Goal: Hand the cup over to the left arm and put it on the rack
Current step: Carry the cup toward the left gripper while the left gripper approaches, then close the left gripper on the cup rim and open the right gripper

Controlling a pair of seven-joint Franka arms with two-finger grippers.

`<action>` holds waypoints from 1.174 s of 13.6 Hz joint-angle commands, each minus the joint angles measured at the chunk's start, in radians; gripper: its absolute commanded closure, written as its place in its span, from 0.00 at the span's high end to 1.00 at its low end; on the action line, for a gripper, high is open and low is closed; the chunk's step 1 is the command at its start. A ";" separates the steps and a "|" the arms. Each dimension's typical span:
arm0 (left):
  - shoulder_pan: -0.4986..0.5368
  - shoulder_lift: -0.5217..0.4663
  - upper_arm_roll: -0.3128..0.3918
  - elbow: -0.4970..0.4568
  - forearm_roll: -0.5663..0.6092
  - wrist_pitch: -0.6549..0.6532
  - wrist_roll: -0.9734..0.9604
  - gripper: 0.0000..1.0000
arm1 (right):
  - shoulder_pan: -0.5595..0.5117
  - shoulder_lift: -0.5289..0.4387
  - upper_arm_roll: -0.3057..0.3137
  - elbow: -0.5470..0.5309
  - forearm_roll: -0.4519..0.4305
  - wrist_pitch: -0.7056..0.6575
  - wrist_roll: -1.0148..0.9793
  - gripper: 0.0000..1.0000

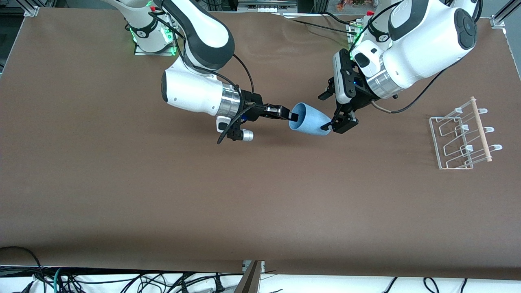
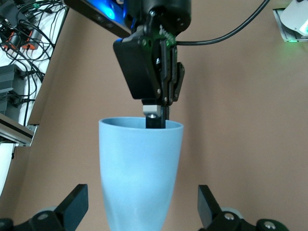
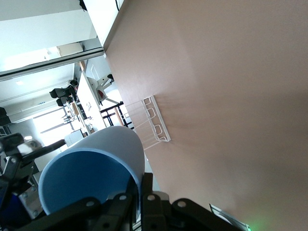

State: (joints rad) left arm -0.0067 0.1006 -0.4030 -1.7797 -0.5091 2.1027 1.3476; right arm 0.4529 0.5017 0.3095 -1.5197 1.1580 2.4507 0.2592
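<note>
Brown table [image 1: 122,195]: mid-air handover in progress above it.

White wire drying rack with wooden dowel [image 1: 464,136]: at left arm's end of table, well apart from cup.

Small light-blue tapered plastic cup [image 1: 310,120]: held on its side, clear of table.

Right gripper [image 1: 290,115]: clamped on cup rim, one finger inside mouth.

Left gripper [image 1: 331,112]: fingers spread wide, straddling cup base, holding nothing.

Judgement: left gripper should close squarely on lower body before right gripper releases; early release risks drop.

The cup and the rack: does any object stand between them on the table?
Nothing visible does. The right end effector holds the cup by its rim in the air, and the open left end effector straddles its base. Only bare table lies between it and the rack, at the left arm's end.
</note>
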 commanded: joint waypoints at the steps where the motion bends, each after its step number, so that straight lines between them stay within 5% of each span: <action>1: -0.010 0.025 0.000 -0.007 0.021 0.039 -0.015 1.00 | 0.006 -0.034 -0.003 -0.004 0.028 -0.016 -0.009 0.00; 11: -0.042 0.057 -0.011 -0.023 0.023 0.083 -0.094 1.00 | 0.006 -0.042 -0.003 -0.002 0.029 -0.067 -0.009 0.00; 13: -0.044 0.057 -0.013 -0.023 0.026 0.083 -0.088 0.56 | 0.006 -0.042 -0.003 -0.002 0.029 -0.067 -0.008 0.00; 14: -0.047 0.056 -0.011 -0.023 0.024 0.082 -0.093 0.03 | 0.006 -0.043 -0.003 -0.002 0.029 -0.067 -0.009 0.00; 16: -0.045 0.057 -0.013 -0.026 0.023 0.079 -0.094 0.00 | 0.004 -0.042 -0.004 -0.002 0.029 -0.067 -0.008 0.00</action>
State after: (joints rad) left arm -0.0421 0.1514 -0.4102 -1.8108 -0.5051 2.1681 1.2845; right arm 0.4520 0.4775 0.2987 -1.5217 1.1617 2.3988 0.2599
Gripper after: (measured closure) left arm 0.260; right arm 0.956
